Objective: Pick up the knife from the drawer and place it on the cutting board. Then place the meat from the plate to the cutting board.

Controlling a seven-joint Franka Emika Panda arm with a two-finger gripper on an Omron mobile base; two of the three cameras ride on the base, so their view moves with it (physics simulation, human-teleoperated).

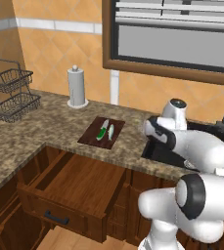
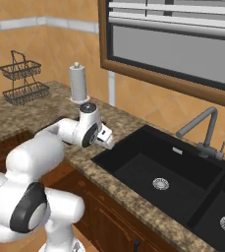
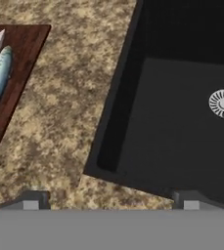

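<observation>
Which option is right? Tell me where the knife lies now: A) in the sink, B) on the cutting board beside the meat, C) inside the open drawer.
B: the knife lies on the cutting board right next to the meat.

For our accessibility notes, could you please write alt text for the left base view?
The knife and the meat lie side by side on the cutting board on a granite counter. Below it the drawer stands open; the white arm bends at right.
</observation>
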